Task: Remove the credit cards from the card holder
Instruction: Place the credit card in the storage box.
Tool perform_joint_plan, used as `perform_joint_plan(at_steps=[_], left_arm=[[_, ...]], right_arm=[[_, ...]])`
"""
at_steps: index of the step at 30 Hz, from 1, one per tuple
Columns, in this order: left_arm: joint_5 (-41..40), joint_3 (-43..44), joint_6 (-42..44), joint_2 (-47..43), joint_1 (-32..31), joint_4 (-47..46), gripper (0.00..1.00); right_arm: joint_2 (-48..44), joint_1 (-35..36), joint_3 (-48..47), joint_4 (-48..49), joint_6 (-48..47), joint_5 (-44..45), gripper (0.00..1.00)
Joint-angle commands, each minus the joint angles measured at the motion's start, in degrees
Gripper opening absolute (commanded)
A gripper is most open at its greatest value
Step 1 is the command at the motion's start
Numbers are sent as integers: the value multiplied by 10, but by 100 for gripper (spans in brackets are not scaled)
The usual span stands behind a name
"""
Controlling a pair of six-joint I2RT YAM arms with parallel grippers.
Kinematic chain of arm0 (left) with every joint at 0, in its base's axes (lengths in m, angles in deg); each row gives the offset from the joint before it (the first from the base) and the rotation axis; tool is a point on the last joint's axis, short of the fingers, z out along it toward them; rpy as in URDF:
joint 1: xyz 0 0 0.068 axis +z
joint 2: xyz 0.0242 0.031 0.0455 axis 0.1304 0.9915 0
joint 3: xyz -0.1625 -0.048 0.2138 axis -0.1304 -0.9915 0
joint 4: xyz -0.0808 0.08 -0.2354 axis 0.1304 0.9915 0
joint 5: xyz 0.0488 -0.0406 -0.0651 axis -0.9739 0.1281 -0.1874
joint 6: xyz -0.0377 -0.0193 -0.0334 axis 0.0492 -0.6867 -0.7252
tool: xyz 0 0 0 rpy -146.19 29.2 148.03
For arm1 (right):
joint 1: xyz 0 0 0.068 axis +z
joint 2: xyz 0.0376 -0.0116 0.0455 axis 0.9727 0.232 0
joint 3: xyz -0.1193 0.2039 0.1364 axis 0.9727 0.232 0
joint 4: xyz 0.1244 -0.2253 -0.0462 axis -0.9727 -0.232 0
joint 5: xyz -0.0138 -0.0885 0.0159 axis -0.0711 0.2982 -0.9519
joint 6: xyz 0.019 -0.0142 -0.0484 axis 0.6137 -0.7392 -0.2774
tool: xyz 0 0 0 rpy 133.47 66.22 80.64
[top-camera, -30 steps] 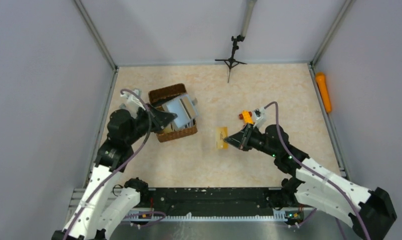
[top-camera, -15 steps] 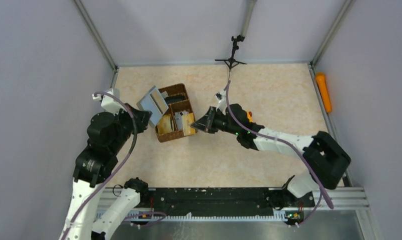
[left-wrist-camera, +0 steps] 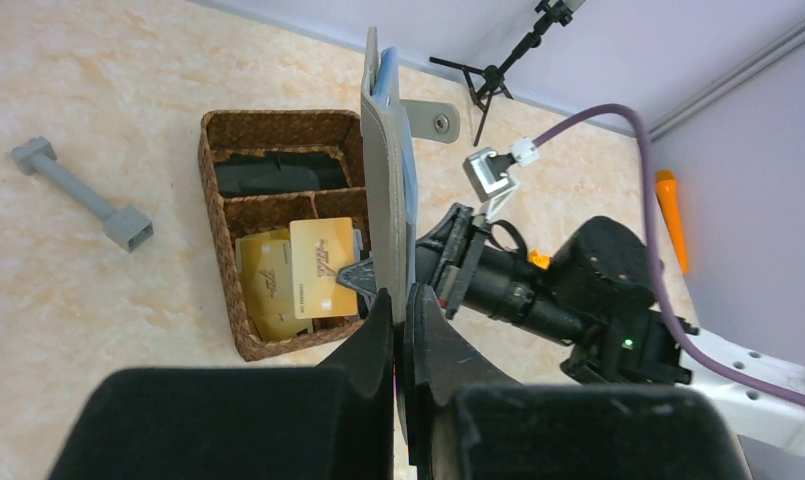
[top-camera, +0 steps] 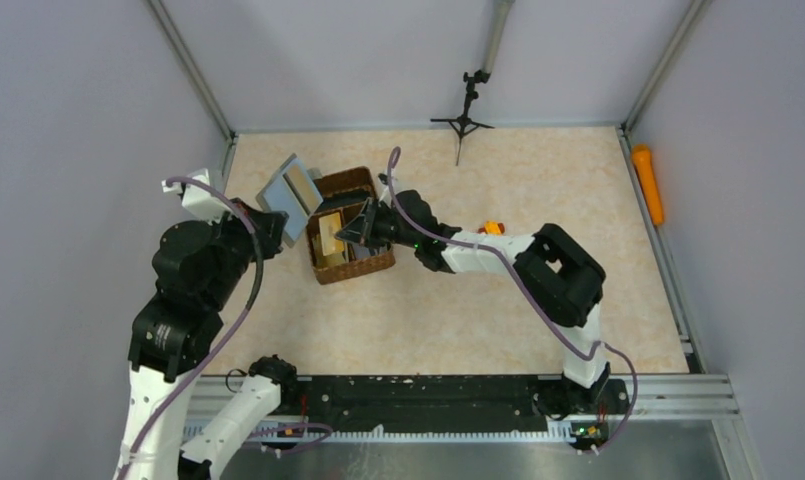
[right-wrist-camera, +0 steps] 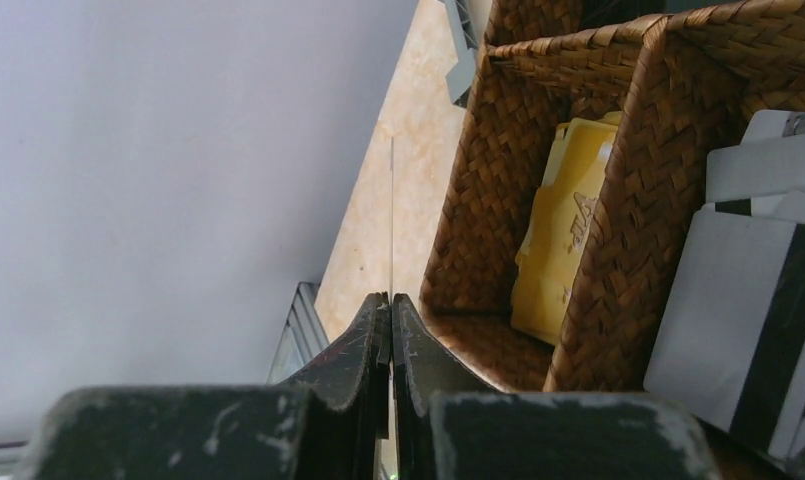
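Plainly, the left gripper [left-wrist-camera: 403,300] is pressed together on the bottom edge of the card holder [left-wrist-camera: 383,180]. The holder stands upright straight out from the fingertips, seen edge-on. That is a narrow bite on a tall folding case, and this is the first risk: the holder could pivot, sag open or slip free if the arm swings.

Just past the holder's far face, the right gripper [right-wrist-camera: 390,300] is closed on one edge of a gold card [left-wrist-camera: 323,265] and holds it over the wicker basket [left-wrist-camera: 228,300]. With so thin a hold, the card could twist out and land outside the basket. The two grippers are also close enough that a careless move might knock the holder.

Below and beside the right fingers, yellow cards [right-wrist-camera: 558,250] and grey striped cards [right-wrist-camera: 738,300] lie in separate compartments of the basket. The edge-on view does not show whether any cards remain in the holder's pockets; possibly some do.
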Motion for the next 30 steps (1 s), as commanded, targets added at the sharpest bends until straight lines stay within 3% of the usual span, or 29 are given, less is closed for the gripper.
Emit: perform_joint_plan(at_steps=[1,12,15,19,26,30], left_arm=[[-10,25,16,7,1,-9,0],[-2,18,13,11,1,-15,0],[5,18,13,13,1,-16,0],[19,15,10,13,1,-18,0],[71,-11,-7,3,1,-41,0],[111,-34,-23,-1,2,-57,0]], right_arm=[[48,10,-62,8,-1,4,0],[139,19,-155,-33,-13,16,0],[144,19,-178,-71,-27,23,11],[93,17,-146,-84,-57,49,29],[-11,12,-53,-83,-109,44,34],[-116,10,51,-67,-139,83,46]])
